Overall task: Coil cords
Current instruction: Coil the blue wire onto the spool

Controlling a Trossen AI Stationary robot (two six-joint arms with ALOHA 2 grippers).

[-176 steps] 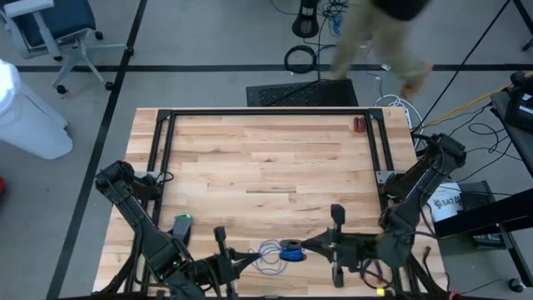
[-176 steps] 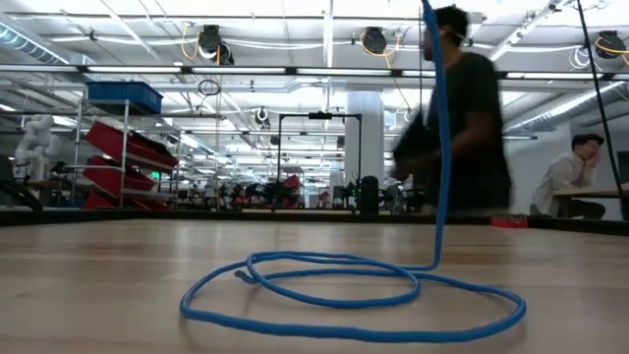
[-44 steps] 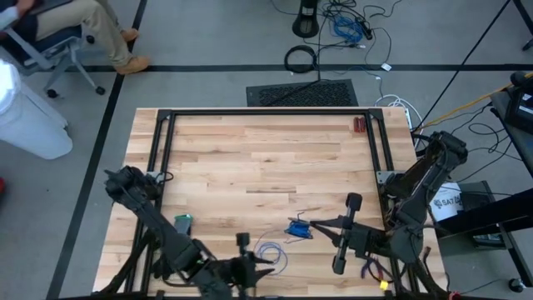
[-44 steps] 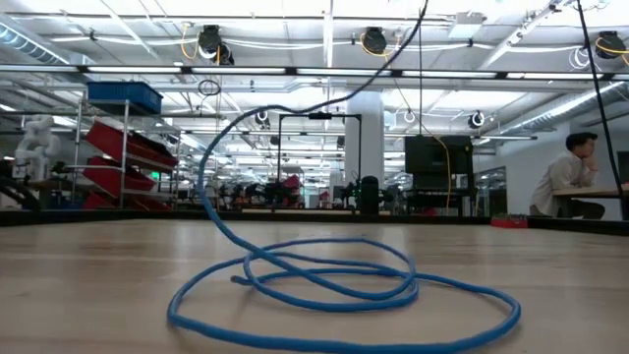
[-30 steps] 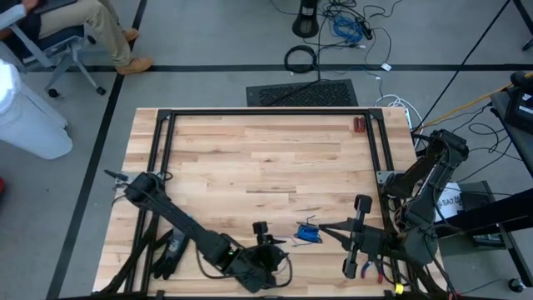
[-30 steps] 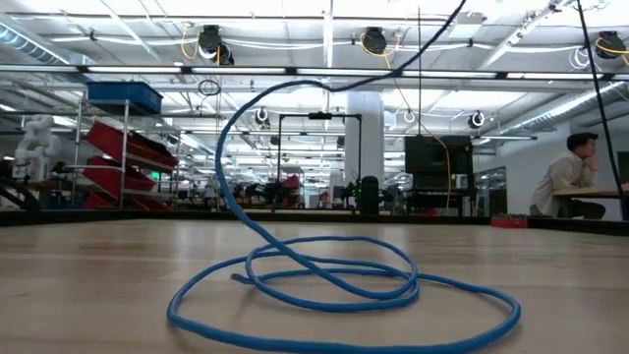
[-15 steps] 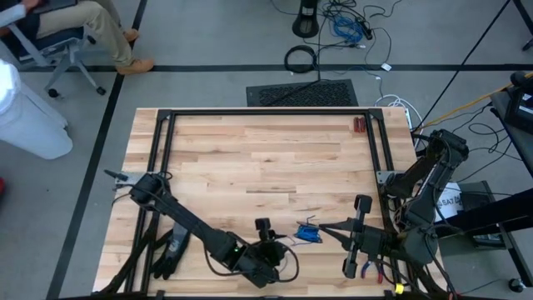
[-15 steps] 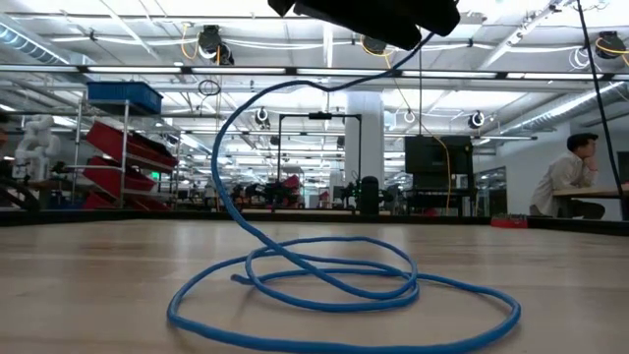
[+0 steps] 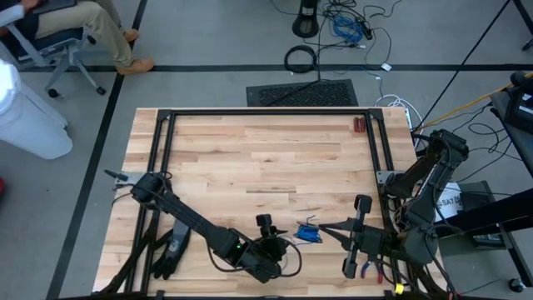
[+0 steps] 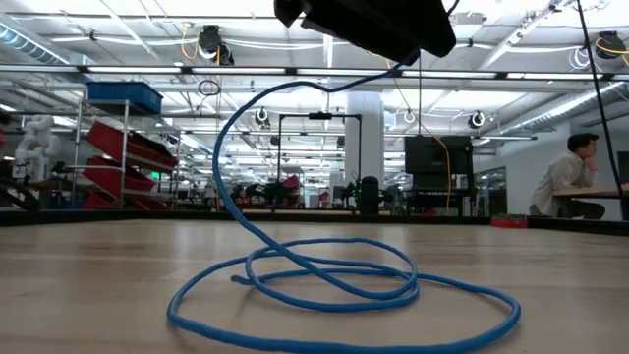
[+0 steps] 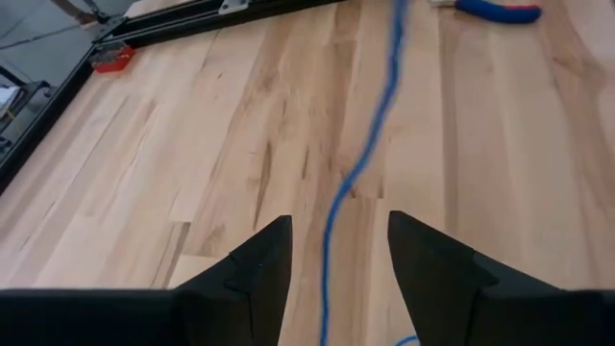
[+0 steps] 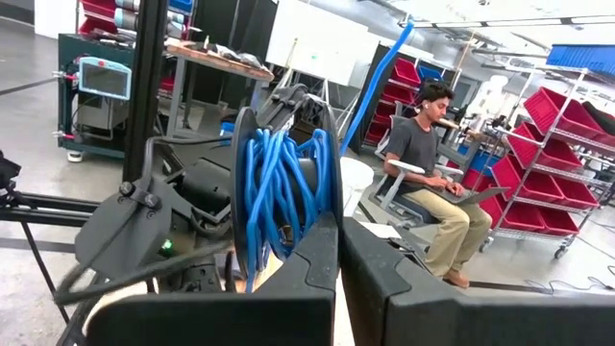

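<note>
Blue cord (image 10: 334,285) lies in loose loops on the wooden desk (image 9: 250,158) near its front edge, one strand rising to the coiled bundle (image 12: 281,197) pinched by the clenched right end effector (image 9: 319,227). Just left of it, the left end effector (image 11: 332,255) hovers with fingers spread, the strand running between them, untouched.

We count one blue cord (image 9: 306,233) — partly coiled — two grippers, left (image 9: 265,227) and right (image 9: 326,227), one black glove (image 9: 169,252), one pair of pliers (image 9: 367,268).

A black glove (image 9: 170,250) lies on the table (image 9: 250,158) well apart from red-handled pliers (image 9: 367,268).
</note>
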